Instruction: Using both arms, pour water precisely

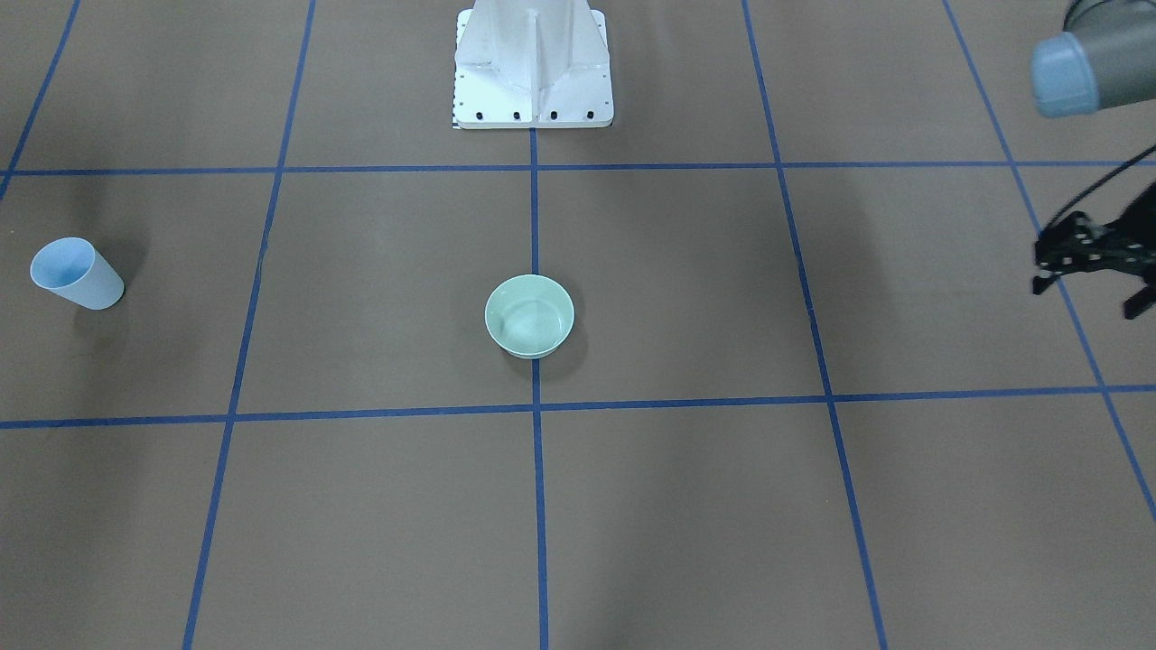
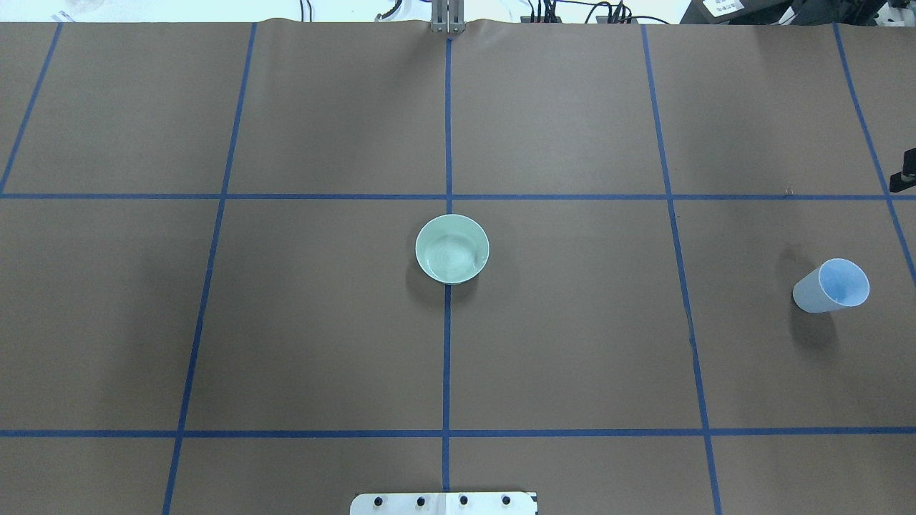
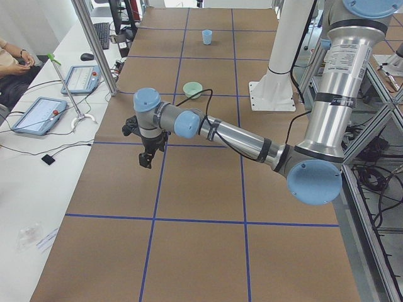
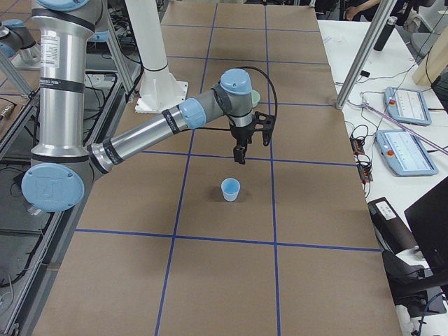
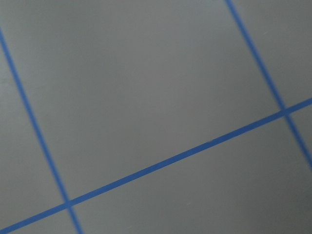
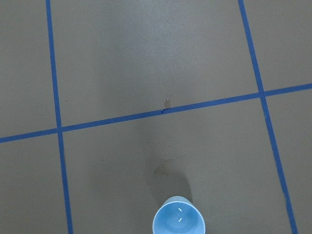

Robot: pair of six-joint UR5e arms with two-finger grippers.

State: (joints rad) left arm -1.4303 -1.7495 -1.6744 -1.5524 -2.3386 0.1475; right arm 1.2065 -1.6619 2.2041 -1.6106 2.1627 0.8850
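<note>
Some water (image 6: 179, 219): lies in the bottom of the pale blue cup (image 2: 830, 286), seen only as two white glints from the right wrist camera
Cup: upright on the table, well apart from the green bowl (image 2: 452, 249), out toward the robot's right of it
Bowl: mid-table, astride a blue tape line (image 2: 446, 357); faint rings show inside, and I cannot tell whether they are liquid or glaze
Right gripper (image 4: 250, 148): hangs in the air on the cup's side of the bowl, near the cup and clear of it; only a sliver shows at the overhead view's edge, but its fingers are spread apart
Left gripper (image 1: 1086, 300): hovers over bare table well to the other side of the bowl, fingers spread apart, empty
Both arms: right arm (image 4: 147, 133) and left arm (image 3: 239, 138) stretch out low from the robot, on opposite sides of the bowl
Pedestal (image 1: 533, 90): white, bolted down, on the robot's side of the bowl, in line with it along the tape
Table (image 2: 322, 343): brown sheet under the bowl, gridded in blue tape
</note>
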